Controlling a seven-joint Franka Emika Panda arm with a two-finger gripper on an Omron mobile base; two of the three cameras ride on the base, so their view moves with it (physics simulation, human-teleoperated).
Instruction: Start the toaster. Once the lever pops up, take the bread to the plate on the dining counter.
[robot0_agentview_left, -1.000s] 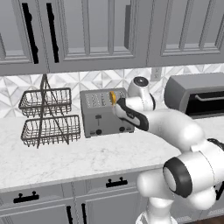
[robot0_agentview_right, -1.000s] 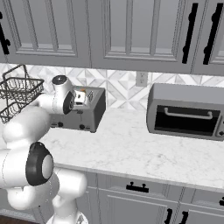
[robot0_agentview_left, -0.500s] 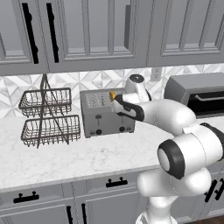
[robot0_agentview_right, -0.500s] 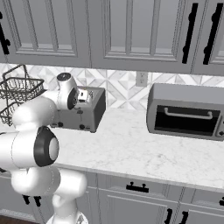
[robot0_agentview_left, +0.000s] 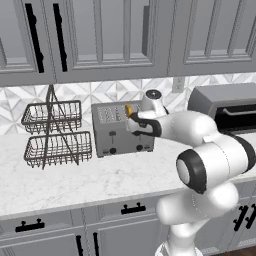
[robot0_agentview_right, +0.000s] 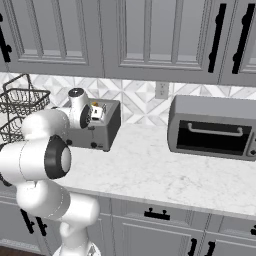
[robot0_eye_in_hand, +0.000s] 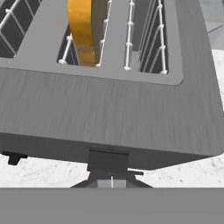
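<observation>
The grey four-slot toaster (robot0_agentview_left: 120, 129) stands on the marble worktop against the tiled wall, also visible in the right base view (robot0_agentview_right: 102, 131). The bread (robot0_eye_in_hand: 81, 26) stands yellow-orange and edge-on in one slot, its top poking out (robot0_agentview_left: 128, 110). My gripper (robot0_agentview_left: 131, 125) is at the toaster's front right, over the top edge. In the hand view its shut fingertips (robot0_eye_in_hand: 111, 180) sit over the black lever (robot0_eye_in_hand: 108, 159), touching it. The plate and the dining counter are out of view.
A two-tier wire basket rack (robot0_agentview_left: 52, 132) stands left of the toaster. A dark grey toaster oven (robot0_agentview_right: 212, 125) sits to the right, with bare worktop (robot0_agentview_right: 145, 170) between. Wall cabinets hang low overhead. Drawer fronts run under the worktop's front edge.
My hand has moved left and in against the toaster's front right corner, and the forearm has swung with it. Toaster and bread have not moved.
</observation>
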